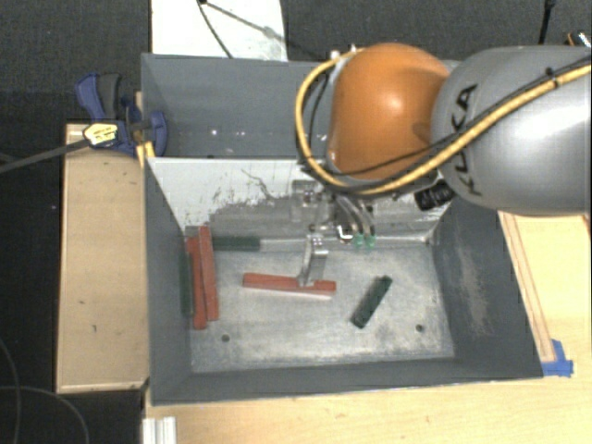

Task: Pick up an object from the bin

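Here, in the camera view, your gripper (313,276) is down in the middle of the bin (481,285), its tip at or just above the red bar (277,284) that lies flat across the floor. Whether it is wide or closed you cannot tell; the orange cover (384,109) hides its upper part. A dark block (371,302) lies near, toward the view's right, and red sticks (203,280) lie along the view's left wall, well apart. You look to be at the grasp step, with nothing lifted yet. Next you need a firm close across the bar's narrow width, then a straight lift.
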You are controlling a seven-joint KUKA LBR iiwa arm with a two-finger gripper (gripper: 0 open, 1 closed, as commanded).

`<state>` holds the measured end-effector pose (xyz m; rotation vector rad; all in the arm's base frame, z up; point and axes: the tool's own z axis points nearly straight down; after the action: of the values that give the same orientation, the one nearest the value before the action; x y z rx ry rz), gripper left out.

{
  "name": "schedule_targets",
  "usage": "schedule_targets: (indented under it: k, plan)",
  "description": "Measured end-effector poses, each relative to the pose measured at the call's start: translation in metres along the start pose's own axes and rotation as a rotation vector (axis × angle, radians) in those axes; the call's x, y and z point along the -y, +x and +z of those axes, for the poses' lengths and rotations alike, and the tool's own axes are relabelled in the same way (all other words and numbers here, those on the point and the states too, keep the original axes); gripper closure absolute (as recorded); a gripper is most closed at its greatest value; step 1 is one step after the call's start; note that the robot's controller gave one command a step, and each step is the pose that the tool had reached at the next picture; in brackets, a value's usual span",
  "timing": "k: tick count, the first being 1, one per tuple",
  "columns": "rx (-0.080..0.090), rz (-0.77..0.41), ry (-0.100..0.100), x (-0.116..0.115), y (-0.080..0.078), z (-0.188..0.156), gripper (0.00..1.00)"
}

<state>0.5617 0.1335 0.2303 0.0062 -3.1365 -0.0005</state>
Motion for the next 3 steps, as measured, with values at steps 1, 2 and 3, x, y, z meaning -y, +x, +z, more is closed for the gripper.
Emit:
schedule_targets:
  k: [1, 2, 3]
  plan:
    - [-0.001, 0.009, 0.001, 0.0096, 0.0274, 0.1615, 0.0]
    - [0.009, 0.01, -0.002, 0.0088, 0.0241, 0.1559, 1.0]
    - [0.007, 0.013, -0.001, 0.0091, 0.0249, 0.1567, 0.0]
